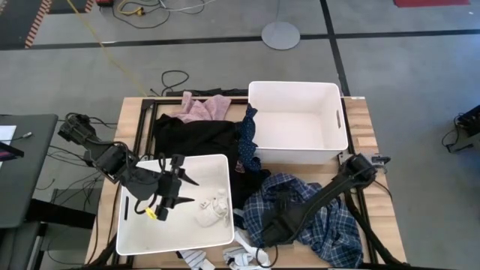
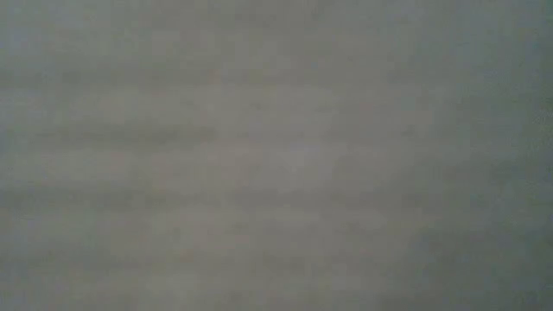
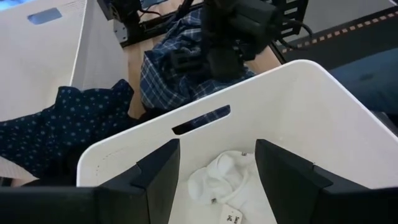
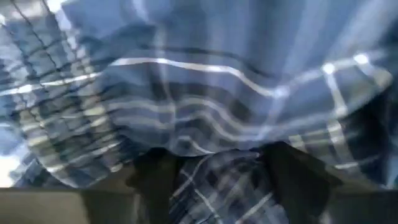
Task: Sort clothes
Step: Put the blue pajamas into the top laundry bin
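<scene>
Your left gripper [image 1: 187, 191] hangs over the near white bin [image 1: 135, 232] at the lower left of the high view; its fingers [image 3: 155, 171] stand apart with nothing between them; below them a white sock [image 3: 217, 180] lies on the bin floor, seen in the left wrist view. In the high view that white sock [image 1: 212, 210] sits toward the bin's right side.

Your right gripper [image 1: 271, 234] is pressed into the blue-white plaid shirt [image 1: 315, 217] at the lower right of centre; in the right wrist view the plaid fabric [image 4: 199, 93] fills the frame and bunches between the two dark fingers [image 4: 155, 177]; you cannot tell from these views whether they have pinched it.

The second white bin [image 1: 330, 97] stands at upper centre-right. The black garment [image 1: 195, 135] lies left of it; the pink garment [image 1: 206, 109] at its upper edge; the dark blue patterned piece [image 1: 249, 139] runs down between the bins. Striped socks [image 1: 199, 259] and more white socks [image 1: 244, 257] lie at the bottom edge. The low view shows only grey.
</scene>
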`<state>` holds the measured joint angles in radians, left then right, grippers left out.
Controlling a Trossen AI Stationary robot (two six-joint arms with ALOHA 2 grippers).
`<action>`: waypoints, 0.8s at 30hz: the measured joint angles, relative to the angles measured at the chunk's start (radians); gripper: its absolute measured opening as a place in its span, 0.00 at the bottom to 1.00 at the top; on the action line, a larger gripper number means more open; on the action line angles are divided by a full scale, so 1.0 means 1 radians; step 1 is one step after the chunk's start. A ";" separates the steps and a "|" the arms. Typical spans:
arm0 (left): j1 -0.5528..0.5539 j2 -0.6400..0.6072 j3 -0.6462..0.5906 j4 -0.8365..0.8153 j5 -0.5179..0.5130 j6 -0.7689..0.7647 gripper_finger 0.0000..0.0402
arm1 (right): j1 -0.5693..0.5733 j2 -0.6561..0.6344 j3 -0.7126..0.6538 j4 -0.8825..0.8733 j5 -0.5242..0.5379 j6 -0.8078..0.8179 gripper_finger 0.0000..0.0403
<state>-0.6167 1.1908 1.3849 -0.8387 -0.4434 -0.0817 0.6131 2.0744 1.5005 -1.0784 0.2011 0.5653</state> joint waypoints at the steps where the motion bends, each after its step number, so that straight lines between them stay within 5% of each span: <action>1: 0.000 0.000 0.000 0.000 -0.002 -0.006 0.51 | 0.005 0.013 0.001 0.009 0.007 -0.015 0.56; 7: 0.000 0.000 0.000 0.000 -0.002 -0.017 0.51 | 0.023 0.032 0.001 0.035 0.037 -0.070 0.06; 15: -0.001 0.007 -0.004 0.036 -0.002 0.029 0.51 | 0.024 -0.101 -0.003 0.070 0.212 -0.042 0.01; 24: 0.030 0.022 -0.121 0.399 0.023 0.252 0.54 | 0.013 -0.293 -0.002 0.140 0.446 -0.075 0.00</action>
<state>-0.5865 1.2128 1.2642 -0.4397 -0.4207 0.1701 0.6258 1.7813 1.4990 -0.9384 0.6474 0.4899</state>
